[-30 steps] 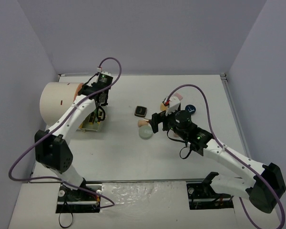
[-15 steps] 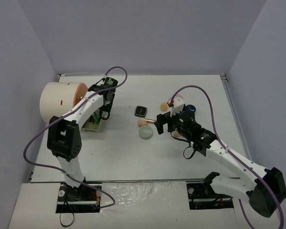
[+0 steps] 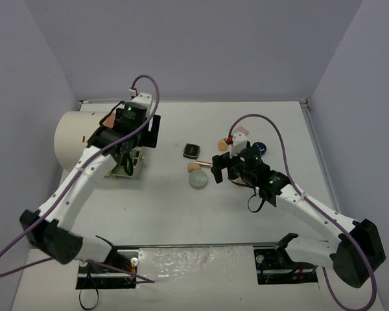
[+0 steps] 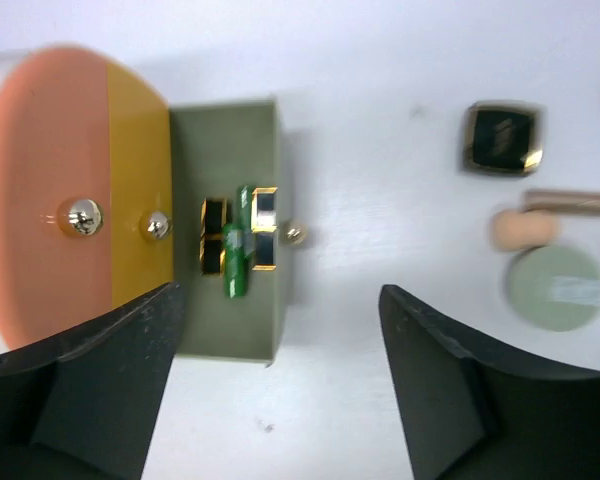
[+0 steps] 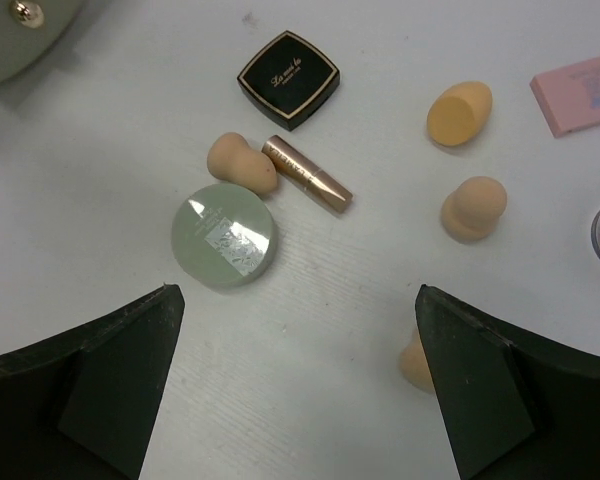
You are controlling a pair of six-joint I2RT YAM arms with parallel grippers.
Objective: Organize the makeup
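**Both arms over the table, neither carrying anything.** We see the left gripper (image 4: 280, 300) with its jaws spread wide and nothing between them, poised above an olive tray (image 4: 225, 135). In the tray, just ahead of the fingertips, lie black-and-gold lipsticks (image 4: 264, 210) and a green tube (image 4: 238, 250). Beyond the left finger stands the cream cylinder (image 4: 50, 210).

The right gripper (image 5: 298, 295) is likewise wide open and empty, over the loose pieces on the table (image 5: 310, 400). Ahead of its gap lies a gold stick (image 5: 307, 174), set diagonally to the jaws. A peach sponge (image 5: 242, 165) sits at the stick's far end, touching or nearly so. A green disc (image 5: 223, 235) lies just beside both, toward the left finger, and a black compact (image 5: 288, 80) lies farther ahead.

We judge the stick the likeliest next pick. To do it well, we would turn the wrist until the fingers straddle its narrow width and centre the gap over its free end, away from the sponge and disc. We would then close squarely, since a round stick may roll.
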